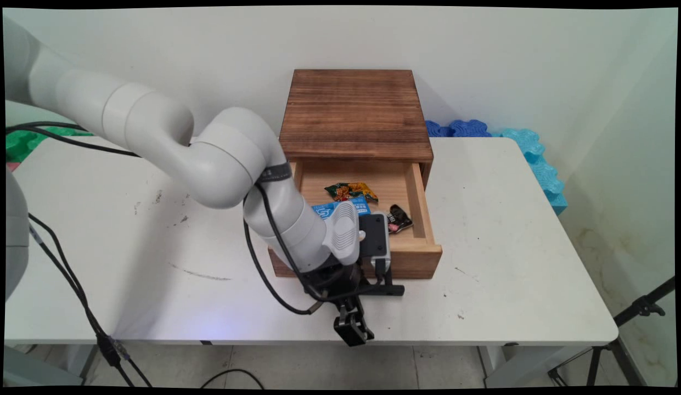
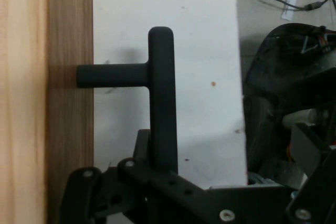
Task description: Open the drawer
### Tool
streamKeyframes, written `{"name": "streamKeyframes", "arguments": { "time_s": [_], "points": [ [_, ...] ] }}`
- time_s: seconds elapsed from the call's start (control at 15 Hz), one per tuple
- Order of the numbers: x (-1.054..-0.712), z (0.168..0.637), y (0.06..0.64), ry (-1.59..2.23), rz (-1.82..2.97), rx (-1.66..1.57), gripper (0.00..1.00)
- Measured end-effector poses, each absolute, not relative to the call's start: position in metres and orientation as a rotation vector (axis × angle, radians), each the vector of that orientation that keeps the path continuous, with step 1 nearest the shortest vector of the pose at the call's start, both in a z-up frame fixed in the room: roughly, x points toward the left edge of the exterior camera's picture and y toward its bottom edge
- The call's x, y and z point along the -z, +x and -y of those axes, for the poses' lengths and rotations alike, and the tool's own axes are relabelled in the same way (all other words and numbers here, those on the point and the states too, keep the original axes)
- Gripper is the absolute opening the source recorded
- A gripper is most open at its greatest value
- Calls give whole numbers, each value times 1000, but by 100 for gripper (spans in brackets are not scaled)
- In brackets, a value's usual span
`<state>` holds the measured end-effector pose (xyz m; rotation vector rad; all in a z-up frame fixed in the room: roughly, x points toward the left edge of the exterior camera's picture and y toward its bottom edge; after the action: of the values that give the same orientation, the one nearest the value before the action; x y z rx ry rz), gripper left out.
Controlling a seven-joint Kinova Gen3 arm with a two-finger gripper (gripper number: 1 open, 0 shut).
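A dark wooden box (image 1: 355,112) stands at the back middle of the white table (image 1: 516,230), and its light wood drawer (image 1: 420,203) is pulled out toward the near edge. Inside lie a green and orange snack packet (image 1: 351,191), a blue packet (image 1: 340,208) and a small black packet (image 1: 400,218). My gripper (image 1: 353,331) points down in front of the drawer and is open around the left end of its black T-shaped handle (image 1: 385,289). In the hand view the handle (image 2: 160,98) juts from the drawer front (image 2: 68,103) and runs down into my gripper (image 2: 163,174).
Blue foam pieces (image 1: 466,129) and lighter cyan ones (image 1: 538,159) lie behind and right of the box. Green foam (image 1: 27,140) sits at the far left. Black cables (image 1: 71,280) hang from the arm. A tripod leg (image 1: 636,312) stands off the table's right.
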<state>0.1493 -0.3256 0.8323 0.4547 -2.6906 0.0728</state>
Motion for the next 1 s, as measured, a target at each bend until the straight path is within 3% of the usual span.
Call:
{"name": "streamKeyframes", "arguments": {
  "time_s": [1.0],
  "points": [
    [-842, 286, 146, 435, 2677, -4, 100]
  ]
}}
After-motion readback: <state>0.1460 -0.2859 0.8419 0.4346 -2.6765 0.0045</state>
